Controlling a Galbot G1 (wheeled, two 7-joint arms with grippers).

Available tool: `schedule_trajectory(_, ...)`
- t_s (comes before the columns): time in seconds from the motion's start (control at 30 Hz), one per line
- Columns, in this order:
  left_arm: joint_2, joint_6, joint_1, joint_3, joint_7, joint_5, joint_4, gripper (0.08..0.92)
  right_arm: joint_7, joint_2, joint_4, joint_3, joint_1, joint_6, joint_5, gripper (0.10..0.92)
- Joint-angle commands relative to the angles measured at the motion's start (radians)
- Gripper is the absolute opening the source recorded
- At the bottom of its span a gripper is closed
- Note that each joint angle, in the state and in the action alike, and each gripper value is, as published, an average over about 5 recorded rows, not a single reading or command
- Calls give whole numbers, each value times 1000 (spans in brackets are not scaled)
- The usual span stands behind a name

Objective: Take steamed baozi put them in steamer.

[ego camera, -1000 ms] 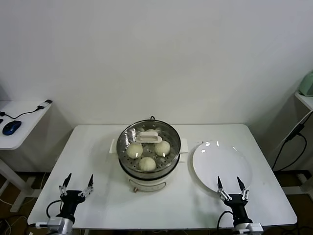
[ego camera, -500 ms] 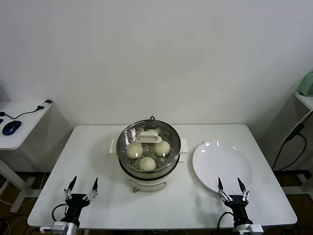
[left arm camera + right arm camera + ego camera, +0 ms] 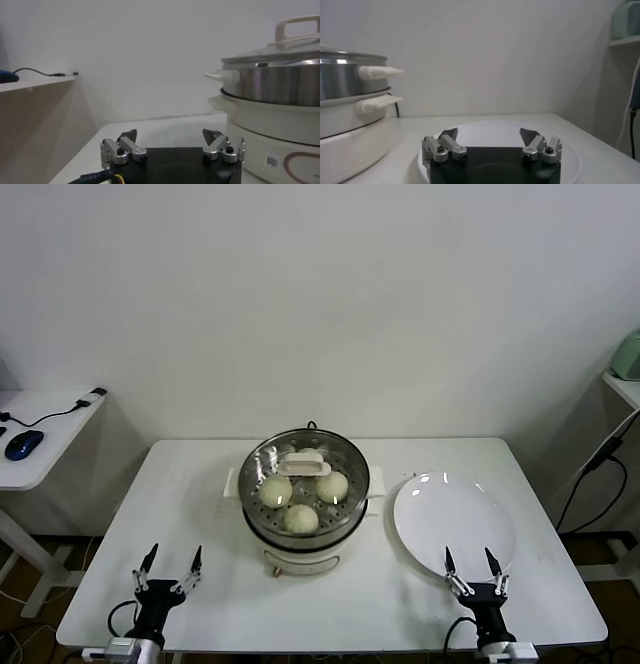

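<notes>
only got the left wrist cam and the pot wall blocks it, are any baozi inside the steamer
Observer: Yes. The head view shows three baozi clearly on the tray inside the steamer, under the glass lid.
Operator: anything left on the plate
Observer: No, the plate, right of the steamer, is bare.
Operator: where's the right gripper
Observer: The right gripper is open at the table's near edge, in front of the plate. The left gripper is open too, at the near left.
</notes>
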Motion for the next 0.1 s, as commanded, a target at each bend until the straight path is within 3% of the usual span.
schedule_trajectory(0.03, 1, -1, 1, 3, 0, -2, -1, 823, 0, 0, 3, 1, -1, 0, 0, 823)
schedule_trajectory(0.1, 1, 1, 1, 2, 0, -2, -2, 823, 1, 0, 3, 1, -1, 0, 0, 823)
